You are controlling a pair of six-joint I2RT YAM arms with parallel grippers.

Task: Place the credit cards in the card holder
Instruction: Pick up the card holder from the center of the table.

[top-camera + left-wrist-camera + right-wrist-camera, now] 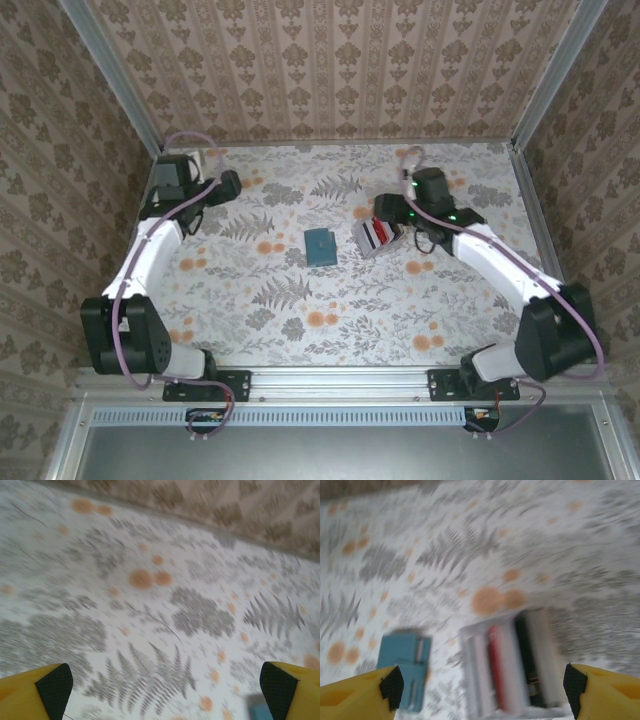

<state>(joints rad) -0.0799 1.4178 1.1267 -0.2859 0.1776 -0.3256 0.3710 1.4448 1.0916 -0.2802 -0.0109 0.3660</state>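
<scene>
The teal card holder (pixel 322 245) lies flat near the middle of the table. It also appears blurred in the right wrist view (pixel 405 672), and one corner of it shows in the left wrist view (pixel 260 712). To its right, the credit cards stand in a clear slotted rack (pixel 374 236). A red card (pixel 495 667), a black card (pixel 524 652) and pale cards show in the rack's slots. My right gripper (pixel 484 690) hovers open just above and behind the rack (pixel 470 680). At the far left, my left gripper (pixel 166 687) is open over bare table.
The fern-patterned tablecloth (pixel 300 310) covers the table. Papered walls and metal frame posts (pixel 120 90) close off the back and both sides. The left arm (pixel 150 260) runs along the left edge and the right arm (pixel 500 265) along the right.
</scene>
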